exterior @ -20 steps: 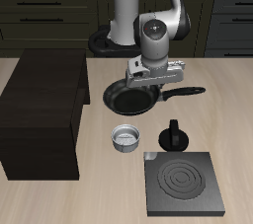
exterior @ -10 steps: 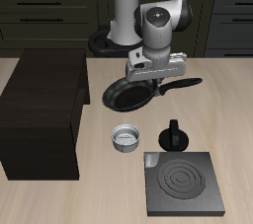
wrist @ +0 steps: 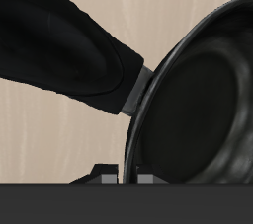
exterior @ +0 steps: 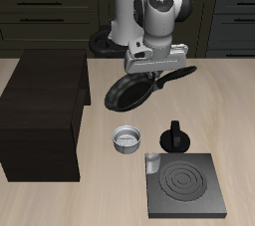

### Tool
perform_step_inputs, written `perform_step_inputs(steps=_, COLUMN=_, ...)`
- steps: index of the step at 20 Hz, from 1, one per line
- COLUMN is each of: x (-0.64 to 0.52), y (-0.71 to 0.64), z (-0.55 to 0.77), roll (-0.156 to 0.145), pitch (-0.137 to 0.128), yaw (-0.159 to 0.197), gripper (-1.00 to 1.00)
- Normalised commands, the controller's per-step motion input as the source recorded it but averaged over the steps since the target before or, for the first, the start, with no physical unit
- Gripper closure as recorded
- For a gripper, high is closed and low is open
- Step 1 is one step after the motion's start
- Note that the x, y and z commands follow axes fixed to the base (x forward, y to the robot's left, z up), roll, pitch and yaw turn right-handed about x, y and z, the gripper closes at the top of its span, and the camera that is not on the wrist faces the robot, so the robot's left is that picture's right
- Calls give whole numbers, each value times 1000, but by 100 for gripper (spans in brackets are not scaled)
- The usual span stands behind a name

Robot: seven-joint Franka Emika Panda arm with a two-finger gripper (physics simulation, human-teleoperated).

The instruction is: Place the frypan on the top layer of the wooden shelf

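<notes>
Frypan (exterior: 127,92) tilted under end effector (exterior: 154,69), wrist view close-up only

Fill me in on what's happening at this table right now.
The robot's gripper is shut on the frypan, holding it by the rim near the handle. The pan hangs tilted above the table, beside the wooden shelf, whose flat top has nothing on it yet. A small metal bowl and a black stove plate sit nearer the table's front edge.

Silver bowl (exterior: 127,139), knob (exterior: 175,136), stove plate (exterior: 185,186)
</notes>
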Motion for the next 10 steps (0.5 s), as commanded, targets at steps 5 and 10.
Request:
perform_step_inputs(steps=5, x=-27, y=-88, z=261, roll=-31, pitch=-39, yaw=12, gripper=100)
perform_step_inputs(steps=10, x=-42, y=-82, z=297, roll=-24, pitch=-42, yaw=5, gripper=100)
